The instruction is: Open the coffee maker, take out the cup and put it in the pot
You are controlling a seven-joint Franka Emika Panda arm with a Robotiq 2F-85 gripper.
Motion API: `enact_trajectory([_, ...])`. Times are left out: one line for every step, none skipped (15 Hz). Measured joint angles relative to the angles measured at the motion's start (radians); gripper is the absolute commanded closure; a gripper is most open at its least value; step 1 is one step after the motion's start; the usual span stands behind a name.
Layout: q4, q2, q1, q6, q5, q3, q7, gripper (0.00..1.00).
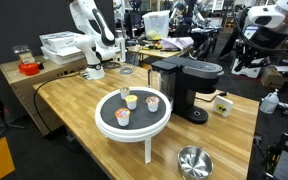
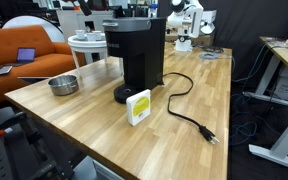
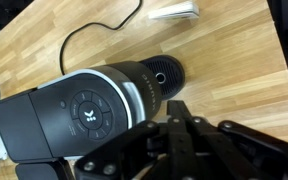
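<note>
The black coffee maker (image 1: 189,85) stands on the wooden table with its rounded lid closed, and it shows in both exterior views (image 2: 136,55). In the wrist view I look straight down on its top (image 3: 94,105). My gripper (image 3: 176,118) hovers above it, beside the lid, with its fingers pressed together and holding nothing. I can make out the gripper in the first exterior view. The cup is hidden. The steel pot (image 1: 194,161) sits empty near the table edge, apart from the machine (image 2: 63,85).
A white pedestal tray (image 1: 134,135) holds four small cups topped yellow, orange and red. A white and yellow box (image 2: 138,107) stands by the machine's base. The power cable (image 2: 184,105) trails across the table. Another white arm (image 1: 92,40) stands at the far end.
</note>
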Motion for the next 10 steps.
enact_trajectory([0.000, 0.007, 0.010, 0.000, 0.000, -0.006, 0.000, 1.00])
enact_trajectory([0.000, 0.014, 0.022, 0.000, 0.000, -0.012, 0.000, 1.00])
enact_trajectory([0.000, 0.020, 0.033, 0.000, 0.000, -0.017, 0.000, 1.00])
enact_trajectory([0.000, 0.025, 0.044, 0.000, 0.000, -0.024, 0.000, 1.00])
enact_trajectory([0.000, 0.032, 0.054, 0.000, 0.000, -0.031, 0.000, 1.00])
enact_trajectory([0.000, 0.038, 0.063, 0.000, 0.000, -0.037, 0.000, 1.00])
enact_trajectory([0.000, 0.043, 0.072, 0.000, 0.000, -0.045, 0.000, 1.00])
enact_trajectory([0.000, 0.049, 0.079, 0.000, 0.000, -0.053, 0.000, 1.00])
enact_trajectory([0.000, 0.056, 0.084, 0.001, -0.001, -0.062, 0.000, 1.00])
enact_trajectory([0.000, 0.063, 0.089, 0.001, -0.001, -0.072, 0.000, 1.00])
